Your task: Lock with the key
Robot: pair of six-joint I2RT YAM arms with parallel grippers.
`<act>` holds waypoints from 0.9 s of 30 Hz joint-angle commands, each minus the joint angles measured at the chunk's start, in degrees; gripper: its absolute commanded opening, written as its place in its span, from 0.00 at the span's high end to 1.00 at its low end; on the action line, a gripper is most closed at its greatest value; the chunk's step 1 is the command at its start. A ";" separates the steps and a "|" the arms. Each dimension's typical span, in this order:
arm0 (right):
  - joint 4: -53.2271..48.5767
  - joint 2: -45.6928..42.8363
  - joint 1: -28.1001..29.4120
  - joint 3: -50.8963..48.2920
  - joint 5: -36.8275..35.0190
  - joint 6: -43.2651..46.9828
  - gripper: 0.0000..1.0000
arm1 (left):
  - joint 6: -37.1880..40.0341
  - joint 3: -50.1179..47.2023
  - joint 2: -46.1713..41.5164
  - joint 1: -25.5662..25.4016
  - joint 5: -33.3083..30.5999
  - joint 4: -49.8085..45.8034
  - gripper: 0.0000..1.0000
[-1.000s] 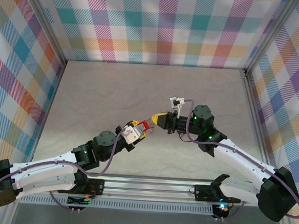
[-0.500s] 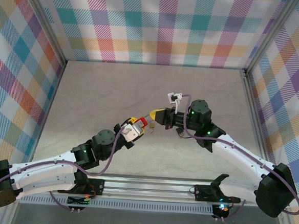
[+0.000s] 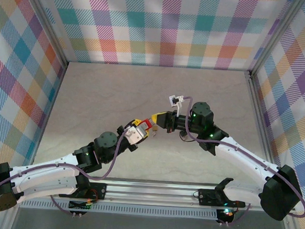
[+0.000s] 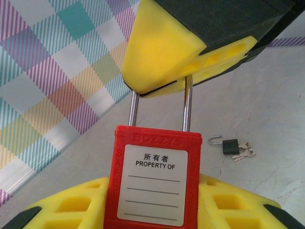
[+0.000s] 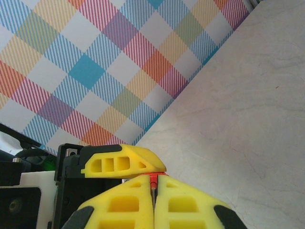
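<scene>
Above mid-table: both grippers meet, tips nearly together, clear of the table [image 3: 107,90].
Left gripper [image 3: 140,129]: clamped on the body of the red padlock [image 4: 152,181], one yellow finger [image 4: 71,210] on each side, label facing the wrist camera.
Right gripper [image 3: 159,118]: at 1 o'clock of the left one in the top view, pads squeezed together on the crown of the shackle [image 4: 188,102].
Shackle: both steel legs run from the right gripper's pads at 12 o'clock down to the top of the red body.
Label: white, reads "PROPERTY OF" over blank lines.
Small black padlock [image 4: 230,146]: lying on the table at 2 o'clock of the red body in the left wrist view, well apart, shackle swung open.
Keys [image 4: 244,152]: touching the black padlock's far end, flat on the table.
Backdrop: plaid wall [image 3: 164,26] at 12 o'clock.
</scene>
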State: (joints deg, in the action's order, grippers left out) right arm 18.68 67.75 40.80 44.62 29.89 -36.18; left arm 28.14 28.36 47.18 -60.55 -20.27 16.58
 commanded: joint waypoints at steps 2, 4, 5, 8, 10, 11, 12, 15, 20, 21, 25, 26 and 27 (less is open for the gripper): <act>-8.63 3.04 3.49 -1.49 6.57 0.98 1.00 | -0.34 7.17 -1.38 -0.79 6.72 20.08 1.00; -8.61 2.43 3.50 -1.68 6.00 1.33 1.00 | -0.44 6.94 -1.65 -0.80 6.08 19.22 1.00; -8.49 2.18 3.50 -1.85 5.73 1.36 1.00 | -0.37 6.75 -1.74 -0.79 5.71 18.95 1.00; -8.46 1.78 3.50 -2.03 5.18 1.46 0.94 | -0.62 6.75 -2.16 -0.79 4.90 17.85 1.00; -8.48 1.78 3.50 -2.01 5.20 1.59 0.86 | -0.81 6.93 -2.30 -0.79 4.57 16.70 1.00; -8.36 1.75 3.50 -2.04 5.23 1.59 0.81 | -0.87 6.97 -2.18 -0.79 4.41 16.31 1.00; -8.42 1.68 3.50 -2.08 5.15 1.68 0.78 | -1.02 6.98 -2.18 -0.79 4.24 15.92 1.00; -8.57 1.13 3.50 -2.16 4.45 1.96 0.66 | -1.92 6.99 -1.88 -0.79 3.86 14.82 1.00; -8.31 -0.32 3.50 -2.87 3.25 2.24 0.56 | -2.13 7.46 -1.20 -0.79 3.66 13.13 1.00; -8.31 -0.54 3.46 -3.01 3.16 2.25 0.52 | -2.04 7.79 -0.93 -0.79 3.34 12.26 1.00; -8.12 -1.29 3.50 -3.25 3.42 2.13 0.40 | -2.33 9.11 -0.18 -0.79 2.43 8.50 1.00; -8.05 -1.43 3.48 -3.29 3.51 2.04 0.38 | -2.55 9.44 -0.05 -0.79 1.90 7.59 1.00; -7.96 -1.56 3.50 -3.30 3.57 2.01 0.36 | -2.61 9.77 0.21 -0.79 1.49 6.44 1.00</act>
State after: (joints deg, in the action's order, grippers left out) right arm 17.47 65.69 41.95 43.77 26.52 -35.51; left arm 26.59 32.32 47.31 -61.06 -18.98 14.44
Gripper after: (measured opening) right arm 0.627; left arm 0.376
